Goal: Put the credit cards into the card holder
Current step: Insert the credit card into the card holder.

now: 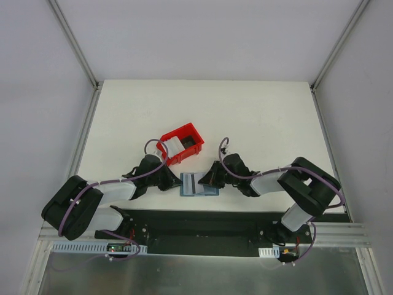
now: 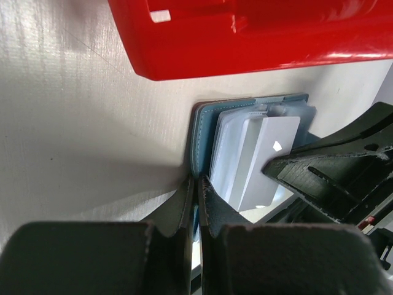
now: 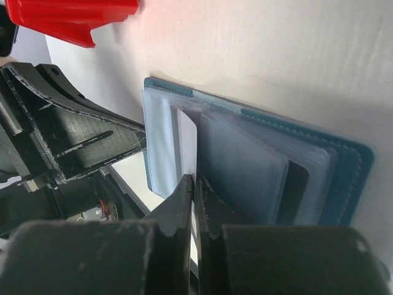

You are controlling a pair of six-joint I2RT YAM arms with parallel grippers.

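The card holder (image 1: 209, 191) is a teal wallet lying open on the table between my two grippers, its pale inner pockets (image 3: 245, 160) facing up. My left gripper (image 1: 176, 182) is shut on the edge of its teal cover (image 2: 199, 138). My right gripper (image 3: 195, 179) is shut on the edge of a white credit card (image 3: 187, 141), which stands partly inside the pocket stack. From the left wrist that card (image 2: 261, 160) shows white in the pockets, with the right gripper's fingers (image 2: 319, 175) on its near corner. More white credit cards (image 1: 174, 146) sit in the red bin.
A red plastic bin (image 1: 191, 136) stands just behind the card holder, close above both grippers, and its wall (image 2: 258, 37) fills the top of the left wrist view. The dark base rail (image 1: 202, 224) runs along the table's near edge.
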